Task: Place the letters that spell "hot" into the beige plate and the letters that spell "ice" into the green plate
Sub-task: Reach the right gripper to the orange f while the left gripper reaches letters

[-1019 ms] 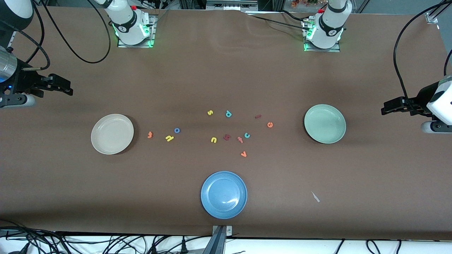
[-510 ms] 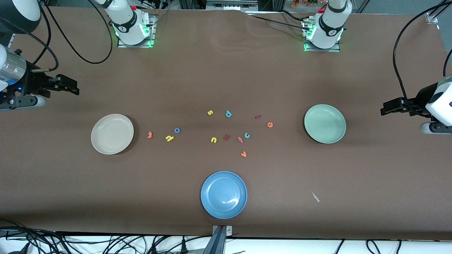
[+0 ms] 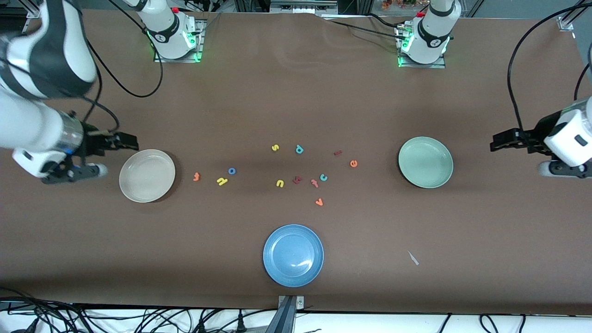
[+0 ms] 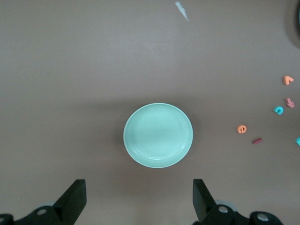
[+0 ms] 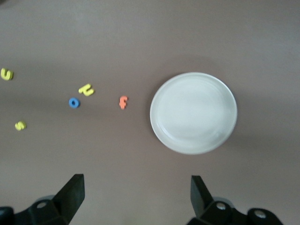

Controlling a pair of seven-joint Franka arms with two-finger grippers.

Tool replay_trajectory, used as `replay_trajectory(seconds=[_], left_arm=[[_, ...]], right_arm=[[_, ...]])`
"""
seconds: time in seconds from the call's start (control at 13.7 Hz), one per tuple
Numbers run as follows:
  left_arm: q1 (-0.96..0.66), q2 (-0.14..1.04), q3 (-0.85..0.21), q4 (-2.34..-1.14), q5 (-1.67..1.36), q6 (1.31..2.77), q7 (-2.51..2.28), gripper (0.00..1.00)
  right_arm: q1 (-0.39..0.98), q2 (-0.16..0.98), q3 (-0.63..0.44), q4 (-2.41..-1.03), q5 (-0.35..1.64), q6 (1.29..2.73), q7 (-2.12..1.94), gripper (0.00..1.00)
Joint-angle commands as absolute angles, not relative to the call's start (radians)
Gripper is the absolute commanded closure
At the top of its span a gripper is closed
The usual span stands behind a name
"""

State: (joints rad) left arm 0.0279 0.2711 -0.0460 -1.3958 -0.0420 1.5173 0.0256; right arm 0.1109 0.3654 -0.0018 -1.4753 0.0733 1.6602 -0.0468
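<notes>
The beige plate lies toward the right arm's end, with nothing in it. Beside it lie the orange "t", yellow "h" and blue "o". The green plate also holds nothing. Near it lie the dark red "i", orange "e" and teal "c". My right gripper hangs open by the beige plate's rim. My left gripper hangs open, off the green plate toward the left arm's end.
A blue plate sits nearest the front camera. Other letters lie mid-table: yellow "s", teal "p", yellow "u", a dark red letter, a pinkish letter, orange "v". A white scrap lies near the front edge.
The right arm has swung in from the table's end toward the beige plate. The left gripper has edged slightly toward the green plate. Letters and plates have not moved.
</notes>
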Motion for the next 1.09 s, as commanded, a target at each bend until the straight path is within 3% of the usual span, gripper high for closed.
replay_trajectory(seconds=[0.0,0.15,0.51,0.8,1.02], left_arm=[[-0.032,0.299,-0.043,-1.391,-0.063,1.523,0.017,0.00],[-0.087,0.325,-0.043,-1.397,-0.064,1.523,-0.026,0.00],[-0.233,0.442,-0.043,-1.408,-0.066,1.564,-0.205,0.00],[-0.275,0.511,-0.048,-1.443,-0.152,1.656,-0.299,0.00],[-0.325,0.517,-0.046,-1.561,-0.175,1.836,-0.366,0.00]], right_arm=[[0.109,0.458,0.031,-1.434,0.089,1.728,-0.023,0.00],[0.109,0.506,0.051,-1.457,0.087,1.781,-0.021,0.00],[0.109,0.500,0.089,-1.709,0.074,2.127,-0.023,0.01],[0.110,0.494,0.124,-1.815,-0.010,2.245,0.061,0.01],[0.110,0.491,0.161,-1.859,-0.077,2.279,0.144,0.01]])
